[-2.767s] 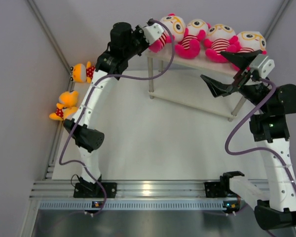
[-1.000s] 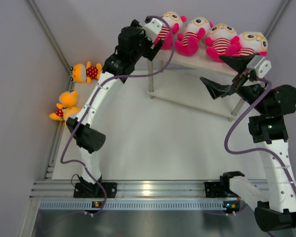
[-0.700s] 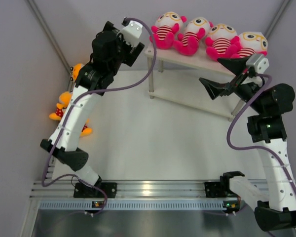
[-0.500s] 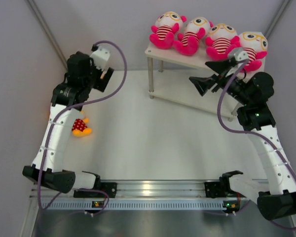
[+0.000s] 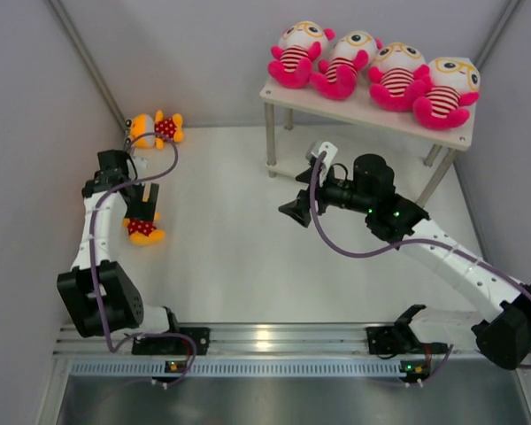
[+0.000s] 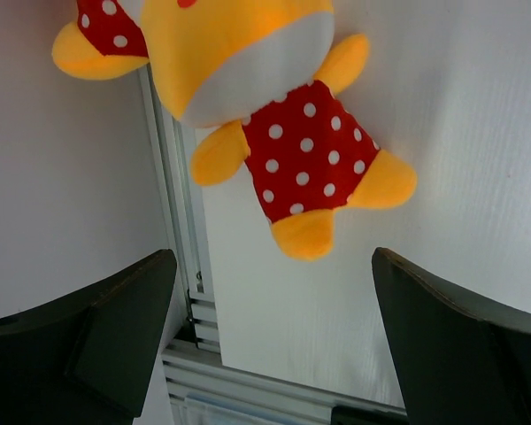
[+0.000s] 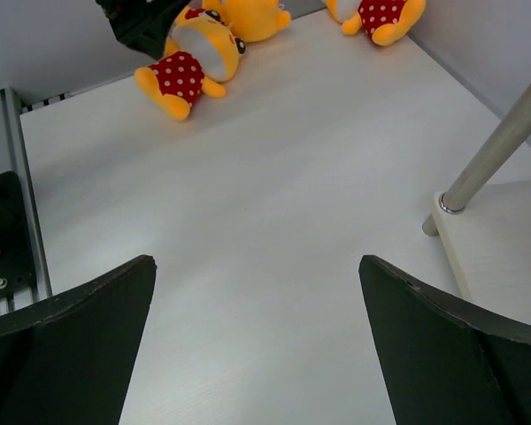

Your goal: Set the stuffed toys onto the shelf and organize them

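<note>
Shelf (image 5: 368, 111) stands at the far right of the white counter (image 5: 239, 274) in the top view, with four pink dolls (image 5: 341, 64) lying side by side along its upper board. One orange doll (image 5: 155, 128) lies by the far left wall. A second orange doll (image 5: 142, 232) lies nearer, at the counter's left edge. The left tool (image 5: 145, 202) hangs right over this second doll. The right tool (image 5: 294, 211) is held above the middle of the counter, near the shelf's front-left leg.

From the left wrist, the left tool is spread wide and holds nothing. The second orange doll lies on the counter beyond the fingertips, feet toward them, untouched. A third orange doll (image 6: 106, 31) shows at the top left corner, against the second one's head, beside a metal rail (image 6: 179, 204).

From the right wrist, the right tool is also spread wide with nothing in it, above the counter. All three orange dolls lie at the far end: the second under the left tool, the third just behind it, the first apart to the right. A shelf leg and the lower board's corner show at the right.
</note>
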Robot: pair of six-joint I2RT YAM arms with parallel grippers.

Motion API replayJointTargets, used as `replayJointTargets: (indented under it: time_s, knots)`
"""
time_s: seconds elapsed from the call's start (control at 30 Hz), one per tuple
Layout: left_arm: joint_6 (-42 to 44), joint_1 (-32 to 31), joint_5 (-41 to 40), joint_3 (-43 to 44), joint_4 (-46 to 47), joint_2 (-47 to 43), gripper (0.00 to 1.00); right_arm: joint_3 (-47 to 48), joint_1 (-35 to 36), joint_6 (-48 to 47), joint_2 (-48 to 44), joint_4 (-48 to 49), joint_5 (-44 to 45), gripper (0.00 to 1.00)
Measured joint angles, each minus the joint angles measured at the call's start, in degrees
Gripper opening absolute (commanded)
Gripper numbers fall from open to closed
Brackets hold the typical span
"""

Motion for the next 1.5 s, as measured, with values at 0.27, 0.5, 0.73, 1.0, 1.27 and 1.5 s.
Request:
replayJointTargets:
  time_s: [0.27, 0.5, 0.73, 1.0, 1.27, 1.5]
  knots:
    - [-0.35, 0.11, -4.04, 8.17, 6.25, 17.57, 0.93, 0.17, 0.15, -3.32, 4.66, 0.63, 0.35, 1.00]
    - [-2.03, 1.75, -4.46, 8.79, 7.76, 23.82, 0.83, 5.11, 0.33, -6.38, 11.23, -0.92, 0.44, 0.99]
    - [-2.80, 6.95, 0.57, 7.61, 8.72, 25.66, 0.00, 9.05, 0.33, -6.05, 15.28, -1.03, 0.28, 0.99]
    - [-2.38, 8.74, 13.70, 3.85, 8.35, 17.75, 0.00, 9.03, 1.16, -4.24, 15.28, -0.15, 0.68, 1.00]
    - [-7.80, 8.13, 32.22, 6.16, 7.67, -2.38, 0.00, 15.78, 10.69, 11.06, 24.28, 12.98, 3.15, 0.93]
    - [-12.17, 7.72, 39.69, 7.87, 7.69, -7.41, 0.00, 38.10, 14.64, 31.01, 48.35, 19.96, 4.26, 0.93]
